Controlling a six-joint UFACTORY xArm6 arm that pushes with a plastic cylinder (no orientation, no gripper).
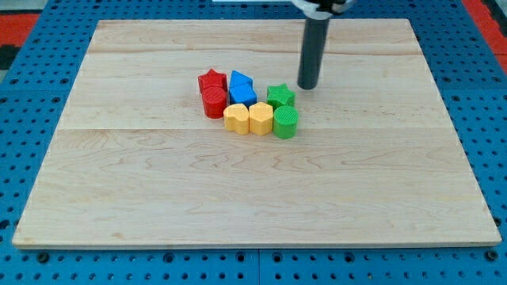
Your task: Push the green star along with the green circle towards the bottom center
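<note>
The green star (280,96) sits near the middle of the wooden board (253,174), with the green circle (286,122) touching it just below. My tip (307,85) rests on the board just up and to the right of the green star, a small gap away. The rod rises from the tip to the view's top edge.
A cluster lies left of the green blocks: a red star (211,81), a red round block (214,103), two blue blocks (242,89), a yellow hexagon block (235,118) and a yellow heart-like block (261,119). Blue pegboard (32,47) surrounds the board.
</note>
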